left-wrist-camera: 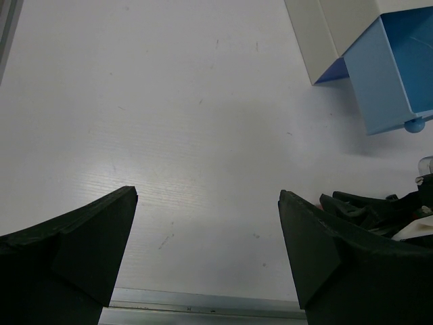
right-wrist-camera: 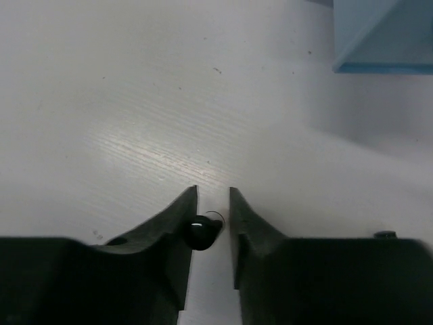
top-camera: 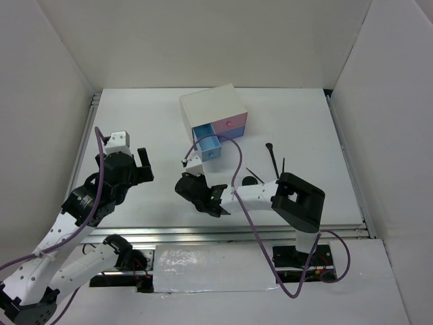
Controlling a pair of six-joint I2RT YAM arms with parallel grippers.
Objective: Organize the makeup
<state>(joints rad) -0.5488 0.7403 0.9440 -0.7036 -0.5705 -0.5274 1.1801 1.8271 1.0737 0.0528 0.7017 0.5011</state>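
Makeup piece (right-wrist-camera: 201, 233), black and glossy, sits between the right gripper's (right-wrist-camera: 213, 193) close-set jaws; whether clamped, cannot tell; left gripper (left-wrist-camera: 208, 195) gapes over tabletop (left-wrist-camera: 169, 101).

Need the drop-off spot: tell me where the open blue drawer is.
In the top view the blue drawer sits mid-table, pulled out of the front of the white box, left of the black brushes.

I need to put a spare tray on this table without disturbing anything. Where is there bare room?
Bare table lies right of the white box, up to the right wall, and left of it, beyond the left gripper. Crowded: in front of the open blue drawer, where the right gripper, brushes and black jar sit.
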